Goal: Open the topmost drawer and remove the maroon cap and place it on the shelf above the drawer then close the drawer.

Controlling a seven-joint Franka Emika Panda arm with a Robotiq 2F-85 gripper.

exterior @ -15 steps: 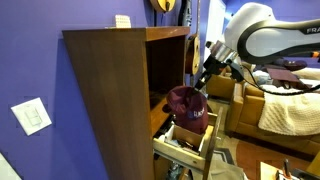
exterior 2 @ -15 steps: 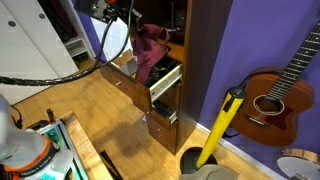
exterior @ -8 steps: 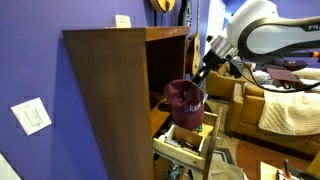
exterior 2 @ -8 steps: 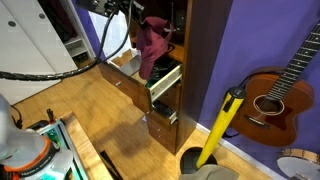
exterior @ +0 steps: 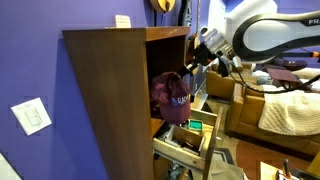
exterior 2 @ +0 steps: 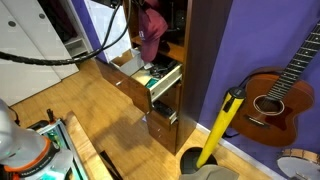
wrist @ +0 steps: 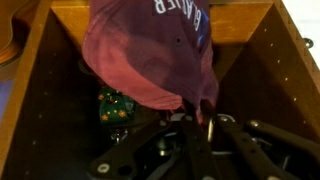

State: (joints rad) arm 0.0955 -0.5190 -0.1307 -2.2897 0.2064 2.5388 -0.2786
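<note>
My claw (wrist: 197,111) is pinched shut on the edge of the maroon cap (exterior: 172,97). The cap hangs just below and ahead of it, at the mouth of the cabinet's (exterior: 105,90) open compartment. Beneath the cap, the topmost drawer (exterior: 209,140) stands pulled out.

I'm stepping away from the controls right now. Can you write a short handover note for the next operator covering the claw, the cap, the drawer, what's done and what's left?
Claw: shut on the soft dark-red baseball cap with white lettering, which hangs from it.
Cap: in the air at the mouth of the tall brown cabinet, above the wide top drawer with pale wood sides, resting on nothing.
Drawer: pulled out, with other clutter inside.
Done: drawer opened, cap lifted out.
Left: set the cap on the flat brown shelf board above the drawer, release it, then push the drawer shut.
</note>
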